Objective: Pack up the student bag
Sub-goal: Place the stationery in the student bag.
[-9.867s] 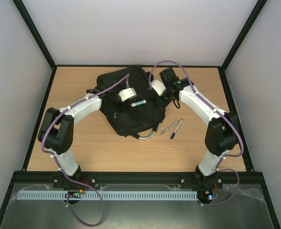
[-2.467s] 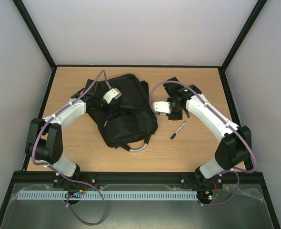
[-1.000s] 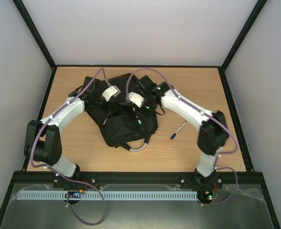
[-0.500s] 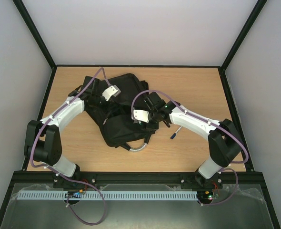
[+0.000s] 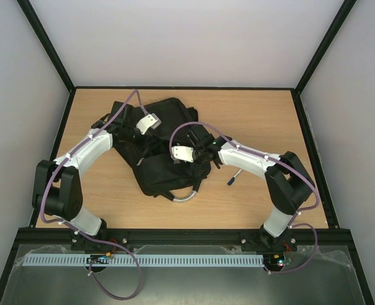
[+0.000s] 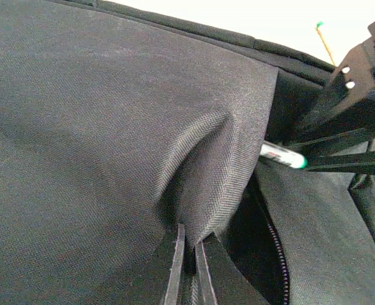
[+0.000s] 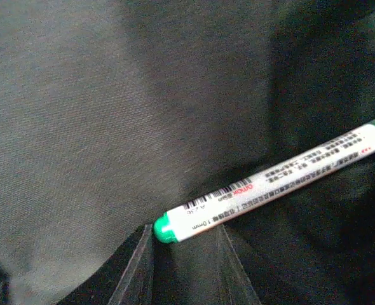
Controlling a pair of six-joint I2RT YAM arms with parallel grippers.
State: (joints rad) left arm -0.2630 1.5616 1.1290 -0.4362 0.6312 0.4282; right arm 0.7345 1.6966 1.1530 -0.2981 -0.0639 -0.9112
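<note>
The student bag (image 5: 168, 117) lies black in the middle of the table, its grey handle (image 5: 186, 196) towards me. My left gripper (image 6: 189, 232) is shut on a fold of the bag's fabric and holds a zip pocket (image 6: 264, 229) agape. My right gripper (image 7: 185, 232) sits at that pocket's mouth with its jaws apart. A white marker with a green cap (image 7: 270, 187) lies slantwise across its fingertips on the dark fabric, not clamped. The left wrist view shows the marker (image 6: 283, 155) poking out beside the right gripper's black fingers (image 6: 343, 164).
A blue-capped pen (image 5: 233, 176) lies on the wooden table just right of the bag, under my right forearm. Black frame rails (image 5: 67, 121) and white walls close in the table on the left, right and far sides.
My right arm has moved slightly left over the bag's pocket, and its jaws have narrowed. The left gripper has kept its hold on the fabric.
</note>
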